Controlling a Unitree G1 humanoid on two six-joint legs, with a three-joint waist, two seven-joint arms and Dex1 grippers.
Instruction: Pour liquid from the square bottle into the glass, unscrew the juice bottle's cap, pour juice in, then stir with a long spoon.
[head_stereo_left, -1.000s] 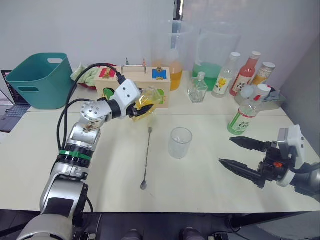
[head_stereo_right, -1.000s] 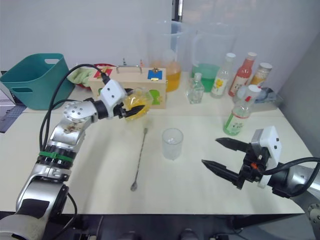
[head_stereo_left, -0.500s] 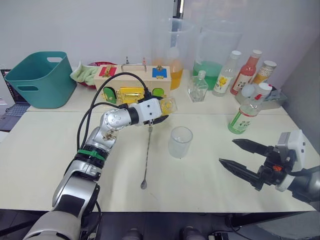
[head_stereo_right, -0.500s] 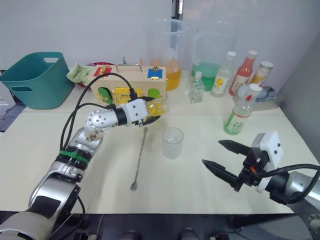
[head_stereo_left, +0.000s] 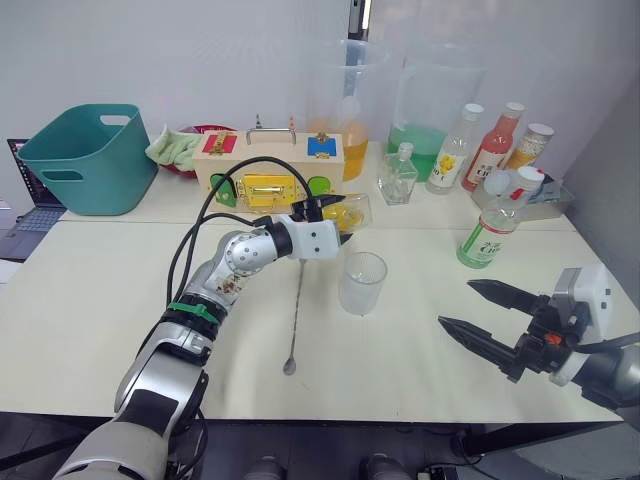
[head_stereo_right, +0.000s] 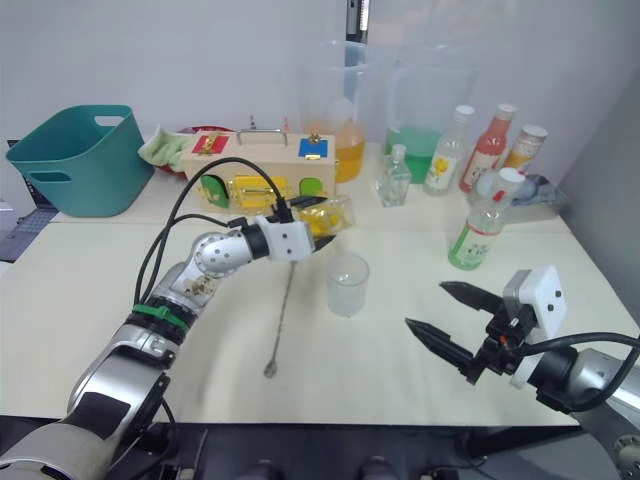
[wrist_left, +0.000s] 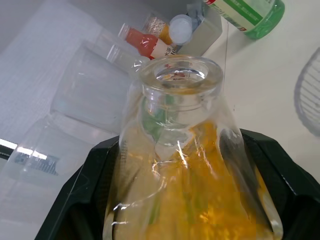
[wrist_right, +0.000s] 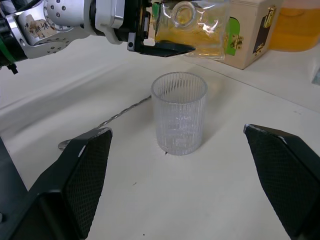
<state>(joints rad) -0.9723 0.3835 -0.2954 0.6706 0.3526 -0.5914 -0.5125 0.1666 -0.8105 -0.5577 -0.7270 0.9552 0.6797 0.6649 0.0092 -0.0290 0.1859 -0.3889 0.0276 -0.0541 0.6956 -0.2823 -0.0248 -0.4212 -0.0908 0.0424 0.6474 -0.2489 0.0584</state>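
From the head camera, the left gripper (head_stereo_left: 335, 222) pinches the square bottle (head_stereo_left: 345, 213), tipped on its side just above the glass (head_stereo_left: 361, 283) on the bench (head_stereo_left: 90, 300). The long spoon (head_stereo_left: 295, 312) lies beside the glass. The right gripper (head_stereo_left: 487, 317) hovers, jaws spread. Left wrist camera: yellow liquid (wrist_left: 200, 200) fills the bottle between the jaws. Right wrist camera: the glass stands between the spread jaws.

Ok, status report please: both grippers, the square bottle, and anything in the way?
Left gripper shut on square glass bottle of yellow liquid, tipped beside small clear ribbed glass. Right gripper open, empty. Thin silver long spoon beside the glass, nothing blocking.
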